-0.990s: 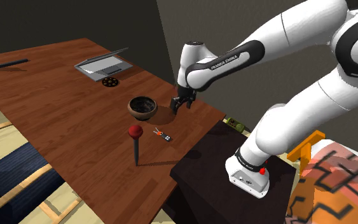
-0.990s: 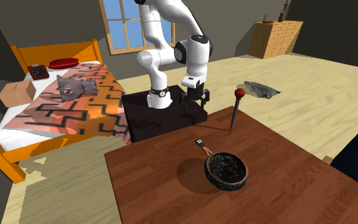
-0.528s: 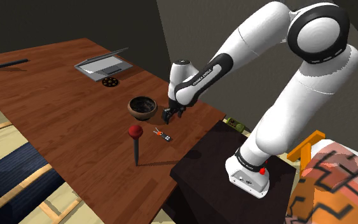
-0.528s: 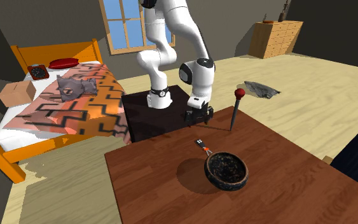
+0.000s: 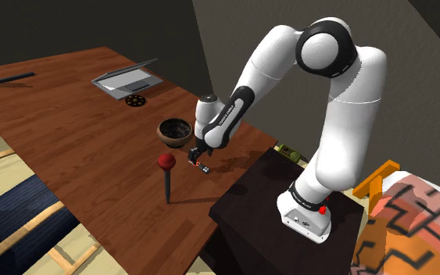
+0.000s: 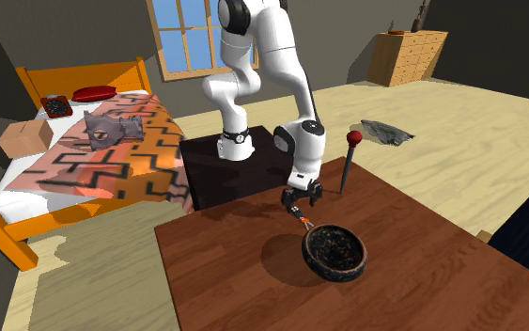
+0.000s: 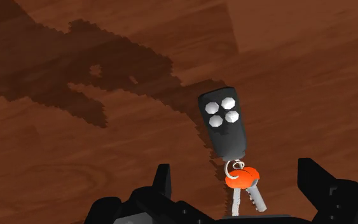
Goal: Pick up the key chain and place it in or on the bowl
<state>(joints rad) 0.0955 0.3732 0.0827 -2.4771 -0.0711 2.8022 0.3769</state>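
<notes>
The key chain (image 7: pixel 223 124) is a black fob with white buttons, an orange tag and silver keys, lying flat on the brown wooden table (image 5: pixel 77 133). My gripper (image 7: pixel 238 188) hangs low right over it, open, with the orange tag and keys between the two fingers and untouched. In the shoulder view the gripper (image 5: pixel 195 156) is just above the key chain (image 5: pixel 206 167), near the table's edge. The dark round bowl (image 5: pixel 163 133) stands a short way beyond it. The second exterior view has the gripper (image 6: pixel 301 200) over the key chain (image 6: pixel 303 220), with the bowl (image 6: pixel 311 246) close beside it.
A thin post with a red knob (image 5: pixel 166 162) stands upright close to the key chain. A laptop (image 5: pixel 128 78) and a small round disc (image 5: pixel 136 101) lie farther along the table. The dark stand (image 5: pixel 273 203) adjoins the table's edge, and a bed (image 6: pixel 84 150) is behind it.
The arm has come down and swung from beside the bowl to just above the key chain. The fingers have stayed open, and the key chain and bowl have not moved.
</notes>
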